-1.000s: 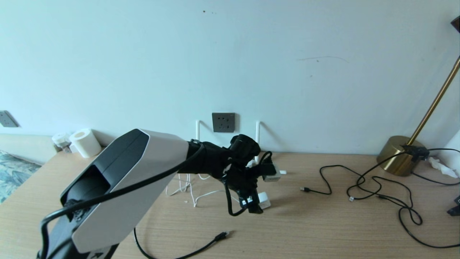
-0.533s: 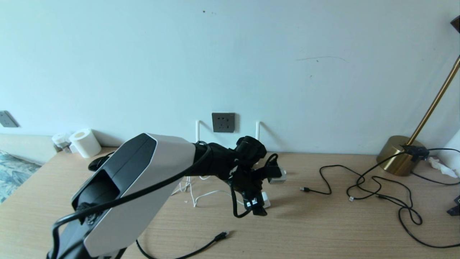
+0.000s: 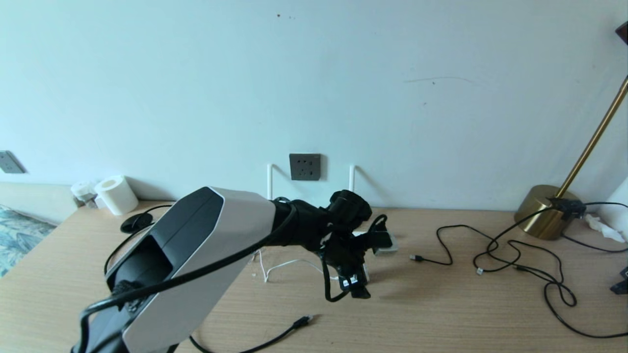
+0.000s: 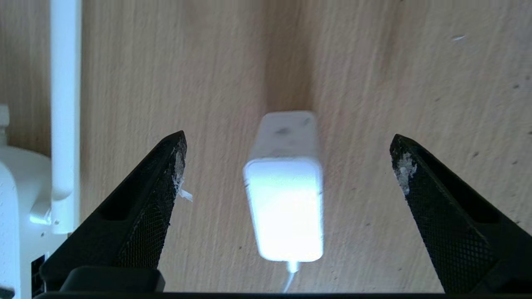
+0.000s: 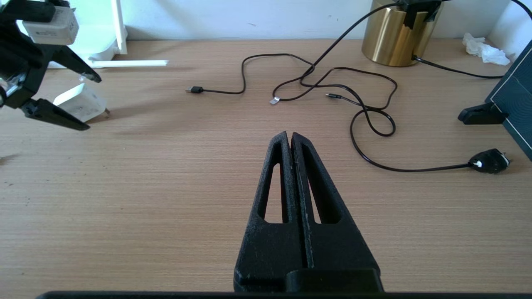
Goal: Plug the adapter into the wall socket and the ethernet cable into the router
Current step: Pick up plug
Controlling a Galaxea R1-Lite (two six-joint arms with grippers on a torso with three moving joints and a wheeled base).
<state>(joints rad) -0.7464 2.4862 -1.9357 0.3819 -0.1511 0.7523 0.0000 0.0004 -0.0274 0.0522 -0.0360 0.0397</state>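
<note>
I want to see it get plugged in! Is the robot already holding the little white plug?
No, the left gripper is open with its fingers apart on either side of the adapter, touching nothing.

Bare table (image 4: 374,83) flanks the adapter (image 4: 286,199) on both sides, giving the wide-spread left gripper (image 4: 286,166) room to straddle it, though the router (image 4: 16,199) and one antenna (image 4: 64,104) crowd one finger's (image 4: 158,187) outer side.

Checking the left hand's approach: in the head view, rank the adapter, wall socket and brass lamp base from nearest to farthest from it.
1. Adapter: on the desk under the open left hand.
2. Wall socket: on the wall behind it.
3. Brass lamp base: far right of the desk.
</note>
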